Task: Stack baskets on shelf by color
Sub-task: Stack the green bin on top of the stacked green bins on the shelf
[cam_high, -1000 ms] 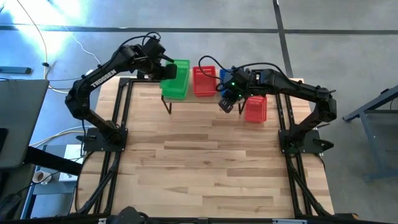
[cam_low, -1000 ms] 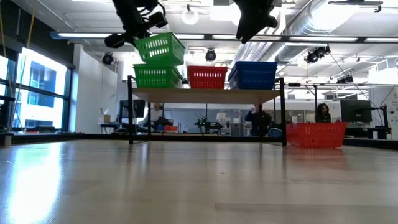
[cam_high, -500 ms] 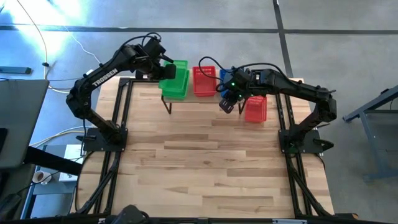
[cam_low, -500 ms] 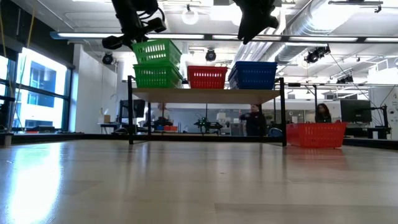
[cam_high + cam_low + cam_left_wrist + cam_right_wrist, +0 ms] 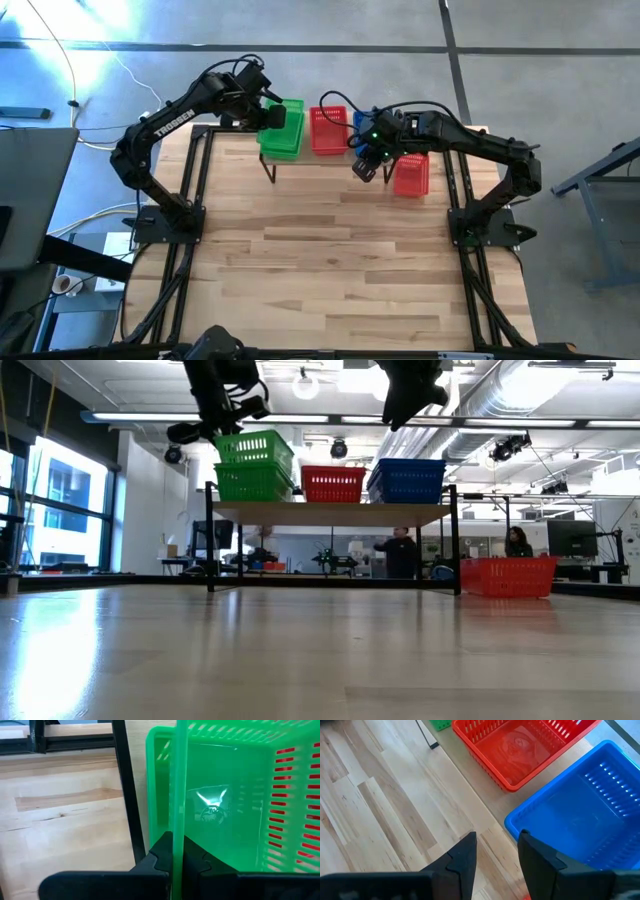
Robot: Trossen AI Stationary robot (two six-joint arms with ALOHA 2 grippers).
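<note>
On the shelf stand a green basket, a red basket and blue baskets. Just above the green one hangs a second green basket, slightly tilted, its bottom at the lower one's rim. My left gripper is shut on it over the shelf's left end. My right gripper hangs open and empty above the table, just in front of the shelf's right part. Another red basket rests on the table to the right of the shelf. My left gripper pinches the upper green basket's left end wall at its rim, one finger inside the basket and one outside. The fingers come slanting down from above and from the table's left. The basket hangs from them over the lower green basket, a little tilted.
The shelf's black legs stand on the wooden table near its far edge. The near half of the table is bare wood. People and desks show in the room behind the shelf.
My left gripper has gone down with the green basket. The basket, tipped and well above the lower green one a second ago, now sits lower and closer to level, right at that basket's rim.
</note>
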